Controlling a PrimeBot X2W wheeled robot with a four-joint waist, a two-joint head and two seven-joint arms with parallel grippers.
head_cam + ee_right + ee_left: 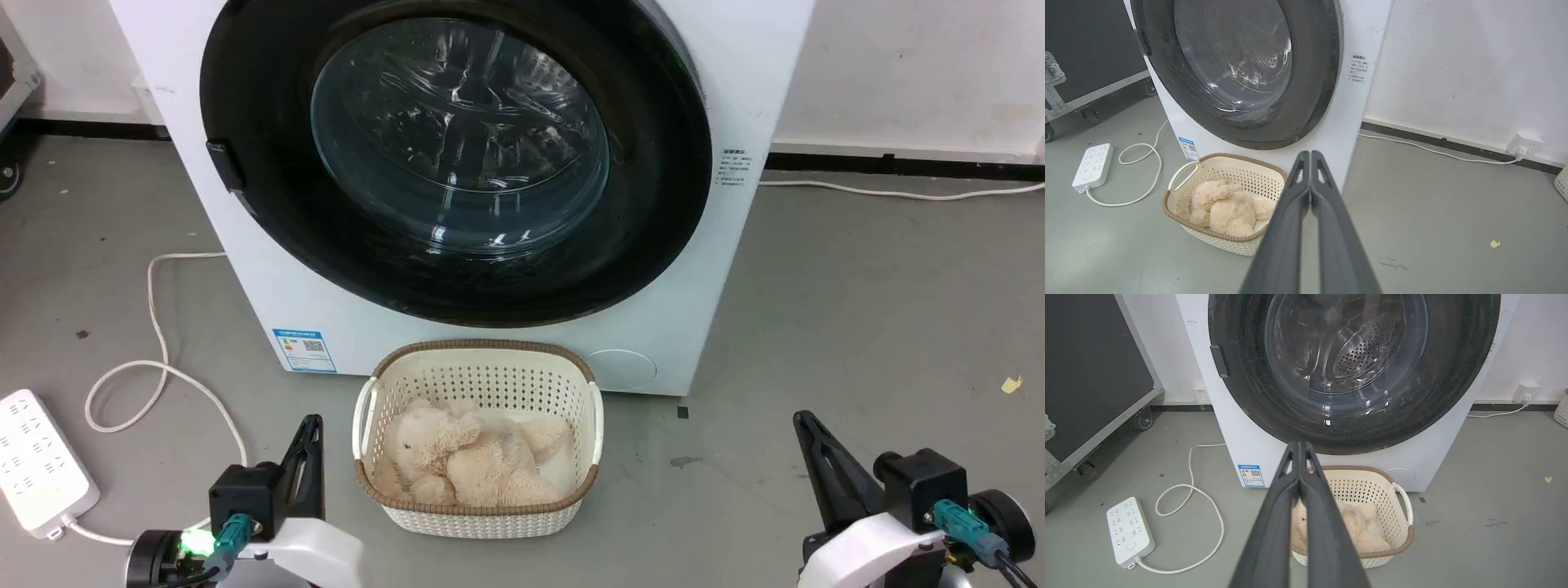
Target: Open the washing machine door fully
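Door (pixel 457 155) shut flush on machine (pixel 282 294) front. Left hand (pixel 310 426) and right hand (pixel 805 423) low, well apart from it, fingers together, empty. Hook tab (pixel 224 167) at door's left edge (1 hand suffices); pull along hinge arc.

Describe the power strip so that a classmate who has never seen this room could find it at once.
Start at the white washer with its round black door. On the grey floor to its left, past the looped white cable, lies a flat white power strip. Unlike the basket nearby, it is a solid slab dotted with sockets.
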